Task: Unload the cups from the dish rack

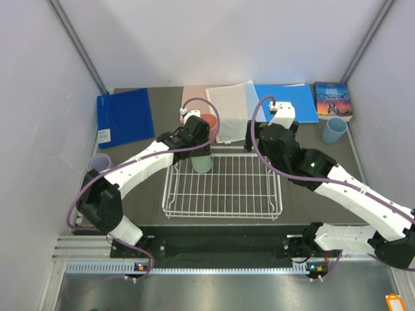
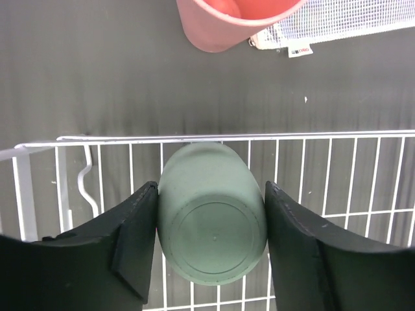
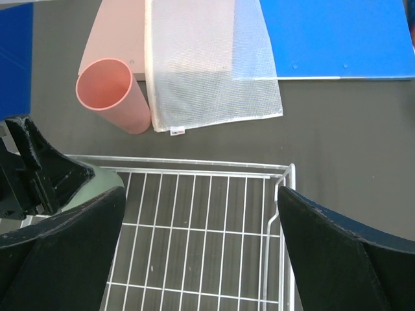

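Left wrist view cuts the pink cup point(image 2: 233, 23) off at the frame's top edge, so only part of its wall and rim show. The dish rack point(image 2: 259, 137) also runs out of that frame at both sides and the bottom. What this view shows best is the green cup point(image 2: 211, 227). It stands upside down in the rack's far left corner, plain and tapered, with its flat round base facing up. The left gripper point(image 2: 211, 188) pinches it, one black finger against each side.

The top view makes that hold hard to read, because the left wrist covers the top of the cup and only its lower wall shows. Only that view shows the blue cup point(image 1: 334, 131), upright near the far right corner of the desk point(image 1: 146, 201) beside a book point(image 1: 332, 99), and a lavender cup point(image 1: 99, 162) at the desk's left edge.

The right wrist view has the right gripper point(image 3: 201, 194) spread wide over the rack's far right corner. There the pink cup shows whole, upright on the desk just beyond the rack's far edge, beside the corner of a white mesh bag point(image 3: 207, 58). The green cup is only a sliver there, behind the left gripper's fingers.
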Available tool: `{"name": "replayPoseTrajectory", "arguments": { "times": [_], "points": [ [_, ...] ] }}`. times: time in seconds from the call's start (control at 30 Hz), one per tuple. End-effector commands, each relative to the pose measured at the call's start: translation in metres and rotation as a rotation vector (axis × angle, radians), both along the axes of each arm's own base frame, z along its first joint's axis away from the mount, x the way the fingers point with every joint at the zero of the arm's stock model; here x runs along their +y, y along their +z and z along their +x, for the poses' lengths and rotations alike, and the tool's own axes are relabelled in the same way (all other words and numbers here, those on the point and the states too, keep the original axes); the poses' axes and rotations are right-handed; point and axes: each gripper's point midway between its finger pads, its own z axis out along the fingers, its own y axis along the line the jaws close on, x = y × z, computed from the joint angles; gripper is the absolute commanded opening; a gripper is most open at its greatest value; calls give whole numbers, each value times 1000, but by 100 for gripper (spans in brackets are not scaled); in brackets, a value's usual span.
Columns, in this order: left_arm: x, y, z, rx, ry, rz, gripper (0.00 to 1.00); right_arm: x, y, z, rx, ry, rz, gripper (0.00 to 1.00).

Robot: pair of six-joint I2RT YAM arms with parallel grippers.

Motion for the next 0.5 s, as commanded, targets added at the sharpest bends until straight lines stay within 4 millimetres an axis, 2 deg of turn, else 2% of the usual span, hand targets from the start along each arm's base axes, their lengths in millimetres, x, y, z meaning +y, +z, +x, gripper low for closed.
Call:
{"name": "replayPoseTrajectory", "arguments": {
  "times": [0.0, 0.03, 0.07, 0.1, 0.23, 0.27, 0.37, 0.4, 0.43, 0.47],
  "points": [
    [5, 21, -2, -29, 22, -19, 11, -4, 6, 1, -16, -17, 39, 100],
    [6, 29, -3, -37, 30, -27, 0, -6, 8, 1, -22, -24, 44, 99],
    [8, 36, -6, -36, 34, -28, 0, -8, 10, 0, -27, -29, 48, 100],
    [8, 60, -5, -77, 37, -66, 0, -9, 11, 0, -29, -34, 56, 100],
    [7, 133, -12, -215, 53, -247, 0, -7, 8, 1, 3, -19, 147, 100],
    [1, 159, -22, -260, 5, -353, 0, -3, 7, 1, 1, -2, 180, 100],
    [-11, 196, -32, -324, -34, -553, 0, 7, 5, -4, 13, 56, 266, 100],
    [-23, 207, -38, -329, -100, -637, 0, 12, 11, -5, -5, 76, 304, 100],
    [-29, 214, -41, -328, -119, -704, 0, 18, 10, -9, 3, 121, 324, 100],
    [-33, 222, -48, -332, -160, -759, 0, 19, 19, -14, -20, 149, 359, 100]
  ]
}}
